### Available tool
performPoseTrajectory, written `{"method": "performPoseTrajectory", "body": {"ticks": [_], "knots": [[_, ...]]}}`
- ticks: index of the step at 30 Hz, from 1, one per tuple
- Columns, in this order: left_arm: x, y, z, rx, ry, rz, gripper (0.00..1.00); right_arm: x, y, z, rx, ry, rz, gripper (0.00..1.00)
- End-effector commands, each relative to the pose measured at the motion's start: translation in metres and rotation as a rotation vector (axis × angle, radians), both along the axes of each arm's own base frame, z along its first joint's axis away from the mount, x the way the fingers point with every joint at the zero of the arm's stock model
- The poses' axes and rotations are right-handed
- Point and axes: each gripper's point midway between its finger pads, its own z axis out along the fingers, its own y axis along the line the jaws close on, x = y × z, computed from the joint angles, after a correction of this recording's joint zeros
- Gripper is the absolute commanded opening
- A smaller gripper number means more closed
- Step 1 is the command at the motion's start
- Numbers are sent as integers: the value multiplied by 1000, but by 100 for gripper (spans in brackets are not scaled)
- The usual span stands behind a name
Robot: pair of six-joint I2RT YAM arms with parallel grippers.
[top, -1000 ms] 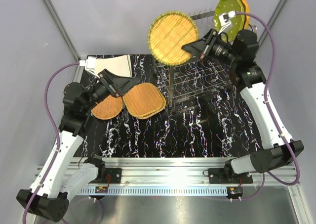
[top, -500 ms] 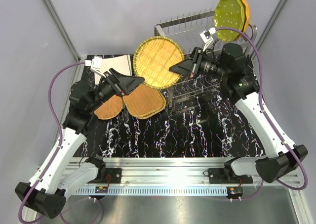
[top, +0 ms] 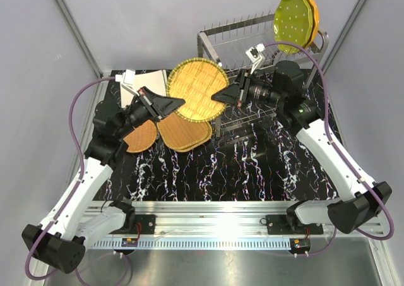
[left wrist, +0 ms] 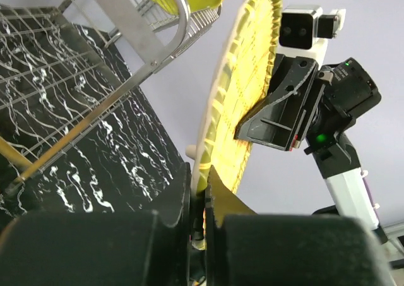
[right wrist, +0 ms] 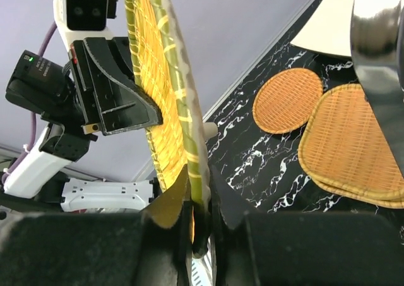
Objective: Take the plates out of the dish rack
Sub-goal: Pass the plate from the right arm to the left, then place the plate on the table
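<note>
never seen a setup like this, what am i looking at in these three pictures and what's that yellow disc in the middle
These are two white robot arms bolted to the near edge of a black marbled table. One picture looks down from above; the other two come from small cameras on each arm's wrist, so each shows its own fingers up close.

The yellow disc is a round woven-look yellow plate. Both arms pinch its rim at once: the left gripper on one side, the right gripper on the other, as in a hand-over.

On the table lie a small round orange woven plate, stacked rounded-square tan woven plates and square cream plates. Behind stands the silver wire dish rack, with scalloped green and orange plates upright on its top tier.
</note>
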Motion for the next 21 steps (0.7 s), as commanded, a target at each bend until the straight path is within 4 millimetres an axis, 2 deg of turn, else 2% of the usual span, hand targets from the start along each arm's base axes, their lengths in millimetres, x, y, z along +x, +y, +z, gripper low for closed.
{"method": "performPoseTrajectory", "body": {"ticks": [1, 2, 3, 5, 10, 11, 12, 13, 14, 15, 19, 21], "knots": [[-9, 1, 29, -37, -112, -20, 0, -7, 3, 18, 12, -127, 31, 10], [-13, 3, 29, -43, -131, -12, 0, -6, 3, 15, -3, -134, 28, 36], [-14, 5, 29, -45, -136, -3, 0, -6, 2, 15, -10, -147, 26, 53], [-17, 12, 26, -45, -148, 26, 0, -6, -1, 14, -40, -203, 23, 99], [-14, 43, 10, -77, -125, 119, 0, -14, -9, 14, -114, -380, 54, 100], [-8, 53, -3, -75, -100, 150, 0, -15, -11, 12, -134, -410, 60, 100], [-12, 61, -3, -82, -111, 167, 0, -16, -13, 10, -146, -419, 61, 100], [-11, 65, -16, -86, -78, 172, 0, -16, -14, 9, -156, -431, 62, 100], [-5, 79, -21, -87, -68, 221, 0, -18, -16, 8, -171, -453, 62, 100], [-7, 86, -22, -89, -73, 240, 0, -19, -17, 7, -179, -462, 64, 100], [6, 115, -65, -66, 29, 342, 0, -23, -22, 2, -203, -489, 64, 100], [13, 131, -80, -71, 62, 397, 0, -25, -25, 2, -208, -499, 59, 100]]}}
